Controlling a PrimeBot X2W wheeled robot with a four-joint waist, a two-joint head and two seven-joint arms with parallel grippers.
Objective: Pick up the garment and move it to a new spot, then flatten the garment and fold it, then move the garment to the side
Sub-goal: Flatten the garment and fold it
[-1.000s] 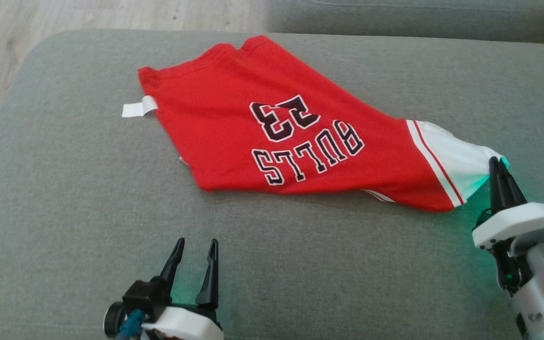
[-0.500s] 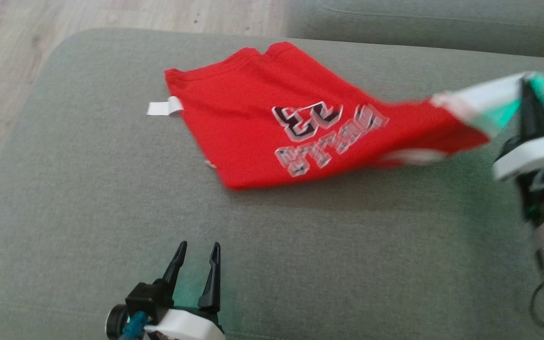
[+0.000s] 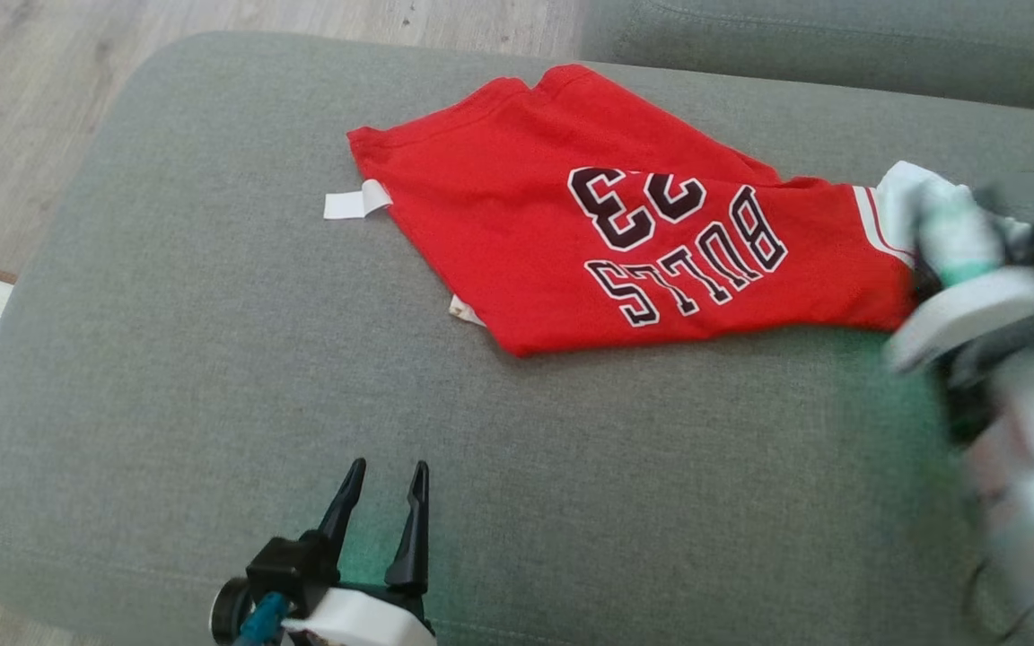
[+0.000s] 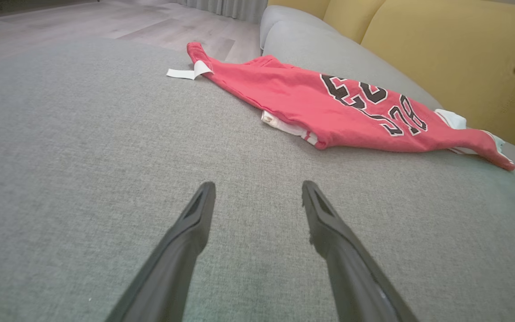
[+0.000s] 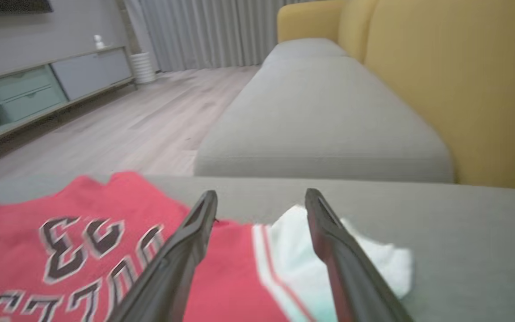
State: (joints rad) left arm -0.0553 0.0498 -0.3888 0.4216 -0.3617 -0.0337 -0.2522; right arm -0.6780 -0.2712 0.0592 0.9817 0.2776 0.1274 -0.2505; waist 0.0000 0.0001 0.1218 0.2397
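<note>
**Right hand let go of the sleeve; jersey down on the cushion, far-right**

- Left hand: parked low over the near edge of the grey cushion, fingers spread and pointing toward the far edge, nothing between them. Well clear of the jersey.
- Right hand: at the cushion's right edge, fingers spread. The white sleeve lies under and between them, bunched, not pinched. Motion-blurred in the head view.
- Red jersey: lying on the cushion, running from the middle of the far edge toward the right edge. "BULLS 23" faces up. White tag sticks out of the end nearest the left edge. Sleeve end is by the right edge.

Delta vs earlier:
- A second ago the right hand was pressed shut on the sleeve tip, jersey stretched out toward the near-right. Half a second ago the sleeve was lifted off the cushion. Now it is released and the sleeve end sits closer to the far edge, level with the lettering.
- Left hand pose unchanged.
- Head camera has panned, so the overall frame shift isn't object motion.
</note>
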